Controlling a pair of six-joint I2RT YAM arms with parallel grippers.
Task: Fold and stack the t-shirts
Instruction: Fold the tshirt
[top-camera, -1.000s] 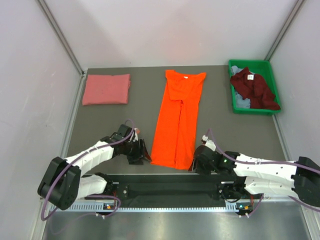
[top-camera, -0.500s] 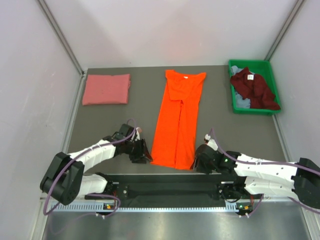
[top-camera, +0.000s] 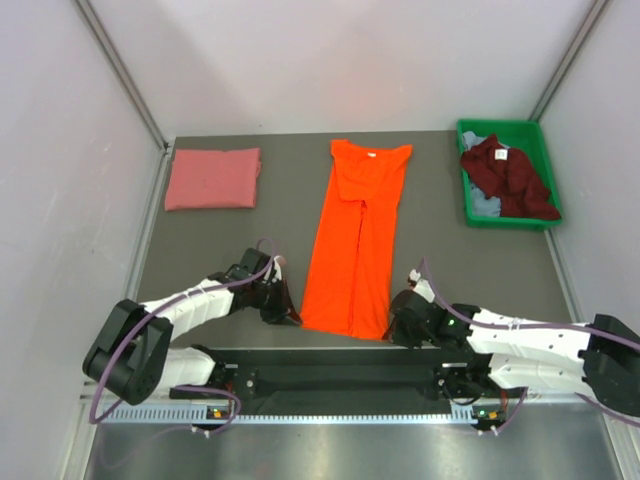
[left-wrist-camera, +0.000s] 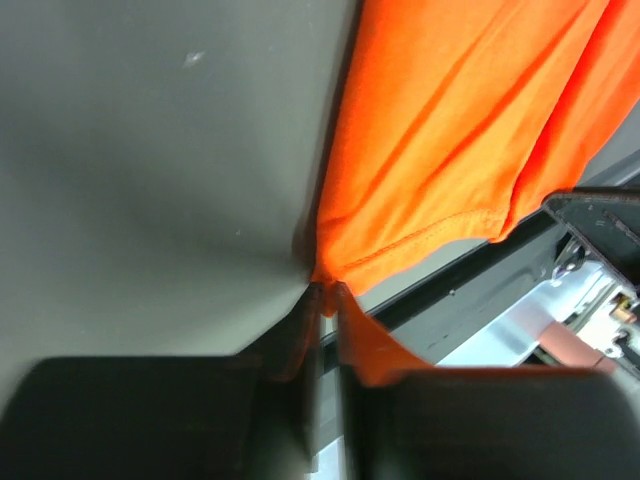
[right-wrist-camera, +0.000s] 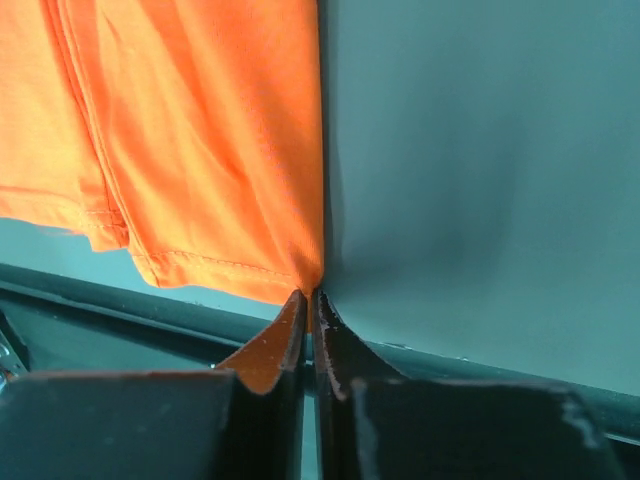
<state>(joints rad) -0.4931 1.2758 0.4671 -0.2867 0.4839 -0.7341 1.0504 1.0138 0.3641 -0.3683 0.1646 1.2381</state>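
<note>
At the six o'clock edge of the table (top-camera: 450, 250), the left gripper (top-camera: 285, 312) and right gripper (top-camera: 393, 325) each clamp a hem corner of the orange t-shirt (top-camera: 355, 240) (narrowed lengthwise, not yet folded up). The pink t-shirt (top-camera: 212, 178) lies folded at ten o'clock. The maroon t-shirt (top-camera: 508, 175) and blue-grey t-shirt (top-camera: 484, 205) sit unfolded in the green bin (top-camera: 500, 127) at two o'clock.

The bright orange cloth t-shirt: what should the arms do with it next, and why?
Probably lift both near corners together and carry them toward the collar. The left end effector and right end effector each pinch a hem corner of the bright orange cloth t-shirt.
</note>
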